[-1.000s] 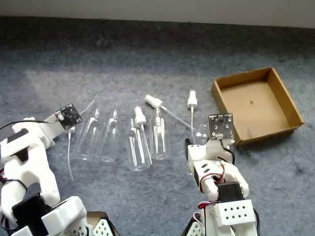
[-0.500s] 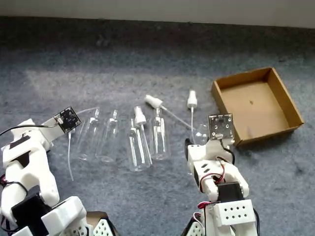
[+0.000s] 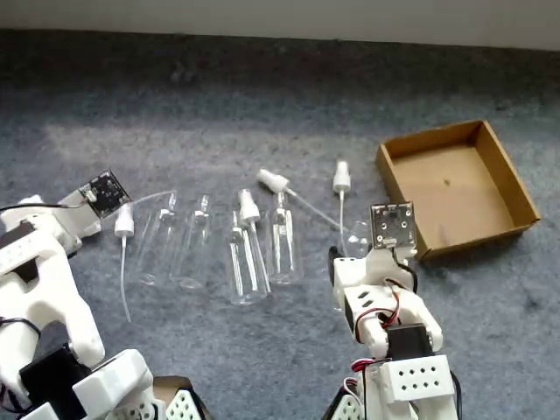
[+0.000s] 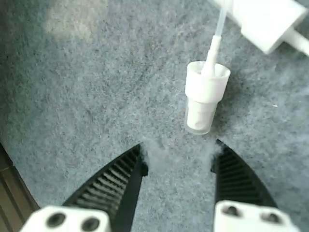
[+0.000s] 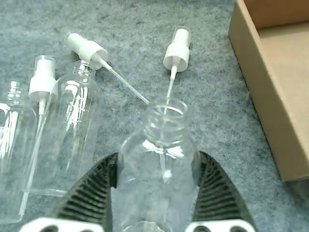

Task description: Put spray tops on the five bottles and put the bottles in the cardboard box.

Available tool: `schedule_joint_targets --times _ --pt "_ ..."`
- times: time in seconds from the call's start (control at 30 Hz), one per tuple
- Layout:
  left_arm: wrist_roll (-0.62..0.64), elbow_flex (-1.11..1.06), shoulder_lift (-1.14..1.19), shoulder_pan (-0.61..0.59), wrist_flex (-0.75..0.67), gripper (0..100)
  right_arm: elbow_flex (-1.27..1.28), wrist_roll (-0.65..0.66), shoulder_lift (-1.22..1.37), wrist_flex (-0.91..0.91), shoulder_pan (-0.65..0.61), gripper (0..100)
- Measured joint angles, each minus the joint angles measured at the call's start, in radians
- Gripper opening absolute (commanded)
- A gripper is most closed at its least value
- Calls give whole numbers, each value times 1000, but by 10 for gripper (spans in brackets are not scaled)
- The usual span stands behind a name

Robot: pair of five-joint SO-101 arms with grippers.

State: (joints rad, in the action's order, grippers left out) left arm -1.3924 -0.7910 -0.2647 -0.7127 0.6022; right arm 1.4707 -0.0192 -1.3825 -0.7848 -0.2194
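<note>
My left gripper (image 4: 178,151) is open, low over the carpet, with a white spray top (image 4: 203,99) lying just beyond its fingertips. In the high view that spray top (image 3: 123,222) lies at the left end of the row, its thin tube trailing toward the bottles. My right gripper (image 5: 159,162) is shut on a clear uncapped bottle (image 5: 161,145), neck pointing away from the wrist; in the high view this bottle (image 3: 356,234) is left of the cardboard box (image 3: 401,199). Several clear bottles (image 3: 245,258) lie side by side mid-table, one with a spray top (image 3: 248,206) at its neck.
Two loose spray tops (image 3: 273,181) (image 3: 341,180) with long tubes lie behind the bottles. In the right wrist view the box wall (image 5: 260,92) stands close beside the held bottle. The box floor is bare. Grey carpet covers the table.
My left arm has drawn back to the left, uncovering the spray top at the left end of the row. The right arm and its bottle have not moved.
</note>
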Motion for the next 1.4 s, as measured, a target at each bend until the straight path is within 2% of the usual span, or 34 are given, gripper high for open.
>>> schedule_joint_targets --times 0.13,0.3,0.4,0.5,0.67,1.0,1.17,1.23,1.4 --pt "34 158 0 15 229 185 8 0 3 28 0 38" --pt "170 288 0 72 488 185 69 0 -2 132 0 38" --pt "318 330 0 112 603 185 78 0 -2 150 0 38" --pt "534 359 0 137 672 185 78 0 -2 152 0 38" --pt "868 374 0 141 695 185 78 0 -2 152 0 38" --pt "1327 345 0 146 695 189 71 0 8 152 3 38" --pt "1524 336 0 172 723 193 69 0 -95 152 3 38" --pt "1591 336 0 196 743 229 69 0 -170 147 3 38" --pt "1722 336 0 224 752 425 115 0 -390 55 3 38"
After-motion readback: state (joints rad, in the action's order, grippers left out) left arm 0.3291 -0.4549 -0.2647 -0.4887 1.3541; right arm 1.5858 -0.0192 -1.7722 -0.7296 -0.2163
